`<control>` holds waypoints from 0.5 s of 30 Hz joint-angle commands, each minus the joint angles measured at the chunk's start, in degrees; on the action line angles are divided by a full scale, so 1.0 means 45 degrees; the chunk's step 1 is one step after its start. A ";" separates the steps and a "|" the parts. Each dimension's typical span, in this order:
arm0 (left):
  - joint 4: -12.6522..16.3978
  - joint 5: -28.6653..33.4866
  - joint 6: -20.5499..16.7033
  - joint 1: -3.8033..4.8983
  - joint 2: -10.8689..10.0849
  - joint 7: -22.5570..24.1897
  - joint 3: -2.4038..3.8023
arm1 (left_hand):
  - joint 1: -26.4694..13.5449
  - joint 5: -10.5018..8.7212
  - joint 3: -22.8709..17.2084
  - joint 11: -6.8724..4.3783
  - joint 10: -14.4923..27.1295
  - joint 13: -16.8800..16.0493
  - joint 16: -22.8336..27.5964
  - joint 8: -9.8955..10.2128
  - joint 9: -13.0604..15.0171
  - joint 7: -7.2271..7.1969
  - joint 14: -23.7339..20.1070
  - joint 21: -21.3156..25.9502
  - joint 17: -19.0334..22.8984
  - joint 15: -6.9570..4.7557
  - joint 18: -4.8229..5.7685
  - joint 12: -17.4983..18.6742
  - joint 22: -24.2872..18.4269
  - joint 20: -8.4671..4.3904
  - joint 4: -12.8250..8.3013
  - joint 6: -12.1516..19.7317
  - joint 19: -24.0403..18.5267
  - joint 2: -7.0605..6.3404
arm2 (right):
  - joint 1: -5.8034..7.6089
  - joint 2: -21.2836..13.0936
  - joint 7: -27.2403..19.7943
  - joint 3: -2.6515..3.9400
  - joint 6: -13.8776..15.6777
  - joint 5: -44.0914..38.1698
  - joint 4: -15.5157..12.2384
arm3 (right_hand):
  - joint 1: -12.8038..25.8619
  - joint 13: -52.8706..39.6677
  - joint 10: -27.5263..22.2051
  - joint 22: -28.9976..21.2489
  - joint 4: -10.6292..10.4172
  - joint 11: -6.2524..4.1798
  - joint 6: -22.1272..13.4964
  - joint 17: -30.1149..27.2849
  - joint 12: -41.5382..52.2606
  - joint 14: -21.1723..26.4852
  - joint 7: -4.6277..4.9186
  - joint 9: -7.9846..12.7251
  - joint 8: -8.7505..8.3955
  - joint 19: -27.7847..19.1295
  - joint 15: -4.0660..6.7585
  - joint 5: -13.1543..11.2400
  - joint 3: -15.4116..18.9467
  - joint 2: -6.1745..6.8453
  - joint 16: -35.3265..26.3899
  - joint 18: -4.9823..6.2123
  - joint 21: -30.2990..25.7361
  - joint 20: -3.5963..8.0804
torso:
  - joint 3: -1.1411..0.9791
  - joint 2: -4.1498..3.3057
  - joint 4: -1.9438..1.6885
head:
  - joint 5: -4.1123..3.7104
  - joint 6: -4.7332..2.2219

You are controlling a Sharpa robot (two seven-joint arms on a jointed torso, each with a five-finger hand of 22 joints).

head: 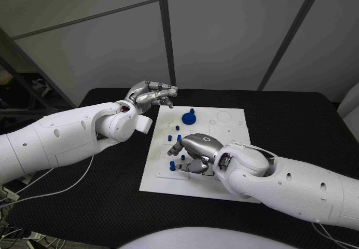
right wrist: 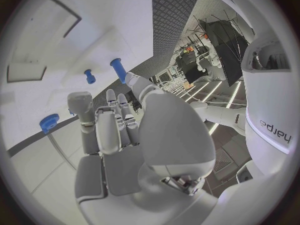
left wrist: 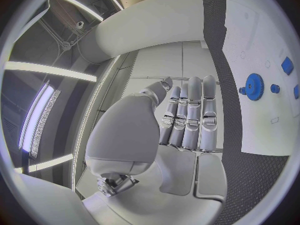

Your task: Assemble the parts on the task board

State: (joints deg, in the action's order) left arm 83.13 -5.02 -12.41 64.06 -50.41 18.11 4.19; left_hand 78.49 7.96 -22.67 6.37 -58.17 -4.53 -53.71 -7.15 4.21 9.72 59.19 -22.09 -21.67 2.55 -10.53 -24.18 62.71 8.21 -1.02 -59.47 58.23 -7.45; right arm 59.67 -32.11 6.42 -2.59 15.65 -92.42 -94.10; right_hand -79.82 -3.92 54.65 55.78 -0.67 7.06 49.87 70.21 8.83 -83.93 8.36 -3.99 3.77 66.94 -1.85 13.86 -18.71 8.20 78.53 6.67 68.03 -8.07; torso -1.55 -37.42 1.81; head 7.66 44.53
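Black matting covers the table (head: 90, 207), and grey wall panels stand behind it; the white task board (head: 232, 122) lies in the middle.

Over the near half of the board the right hand (head: 193, 153) hangs with its back up, fingers curled down towards the plate. In the right wrist view its fingers (right wrist: 106, 130) lie close together and bent inward, and nothing can be seen between them; whether a fingertip touches a part below, I cannot tell. Just off its fingertips, toward the board's left edge, stand several small blue pegs (head: 174, 139), upright with their long axes vertical, one low peg (head: 172, 166) right beside the hand. Two of them show past the fingers in the right wrist view (right wrist: 117, 69).

Farther out, at the board's far left corner, the left hand (head: 152, 93) hovers above the plate with its fingers (left wrist: 190, 115) pressed side by side and nearly straight, holding nothing. A blue gear (head: 189, 118) with a small hub lies flat on the board between the two hands, nearer the left one.

My judgement: the right hand is the nearer to the pegs, so a peg pickup would fall to it, reaching leftward and down onto an upright shaft.
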 commanded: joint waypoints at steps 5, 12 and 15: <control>-0.0019 0.0011 0.0183 0.0012 -0.0031 0.0000 -0.0013 | -0.0015 0.0017 0.0101 -0.0015 0.0109 0.0021 0.0080 0.0062 -0.0010 0.0016 -0.0102 0.0076 0.0017 -0.0028 0.0030 -0.0073 -0.0020 0.0018 0.0004 0.0080 0.0072 0.0100 | 0.0183 -0.1397 -0.0914 0.0087 0.2382 0.1906 -0.1001 | 0.0283 -0.0187 0.1159 0.0123 -0.0352 -0.0144 0.0961 -0.0113 0.0894 -0.0372 0.0421 -0.0243 0.0410 0.0164 0.0049 0.0045 0.0320 -0.0280 -0.0072 0.0129 0.0020 0.0060 | 0.0025 0.0058 0.0033 | -0.0257 -0.0154; 0.0008 0.0011 0.0181 0.0009 -0.0109 -0.0001 -0.0035 | -0.0015 0.0014 0.0108 -0.0013 0.0116 0.0022 0.0084 0.0063 -0.0010 0.0015 -0.0107 0.0083 0.0021 -0.0026 0.0031 -0.0074 -0.0026 0.0019 0.0005 0.0083 0.0070 0.0099 | 0.0475 -0.3371 0.0465 0.0558 0.1630 0.3947 -0.1789 | 0.0812 -0.1424 0.4372 0.1231 -0.0849 -0.0950 0.2131 0.0767 0.3041 -0.0662 -0.0126 -0.0473 0.0910 0.1071 0.0665 -0.0094 0.0786 -0.0215 0.0485 -0.0098 0.0780 0.0537 | 0.0042 0.0072 0.0078 | -0.0752 -0.0385; 0.0028 0.0011 0.0160 0.0009 -0.0161 0.0010 -0.0042 | -0.0015 0.0014 0.0108 -0.0013 0.0116 0.0022 0.0084 0.0063 -0.0010 0.0015 -0.0107 0.0083 0.0021 -0.0026 0.0031 -0.0074 -0.0026 0.0019 0.0005 0.0083 0.0070 0.0099 | 0.0522 -0.4226 0.1185 0.0618 0.1431 0.4359 -0.2037 | 0.1410 -0.4296 0.4960 0.2060 -0.1299 -0.1176 0.2398 0.1699 0.5956 -0.0885 -0.0388 -0.0619 0.1165 0.1689 0.0877 0.0731 0.1478 -0.0056 0.1086 -0.0293 0.1355 0.0803 | 0.0042 0.0079 0.0104 | -0.0971 -0.0456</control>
State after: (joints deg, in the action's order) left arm 83.12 -5.02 -12.25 64.05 -51.04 17.98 3.98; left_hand 78.49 7.96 -22.51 6.37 -58.17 -4.53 -53.71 -7.15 4.21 9.72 58.98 -22.07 -21.63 2.35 -10.53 -24.18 62.65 8.21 -0.86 -59.47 58.23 -7.45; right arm 61.86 -50.41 6.96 0.14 22.75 -78.62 -102.72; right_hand -74.12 -19.77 76.19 64.27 -6.05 1.94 60.23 74.83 32.16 -84.01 6.73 -6.64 8.72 73.93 1.79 16.31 -12.73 7.86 82.85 6.13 73.60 -4.66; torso -1.42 -37.13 2.10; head 3.88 42.69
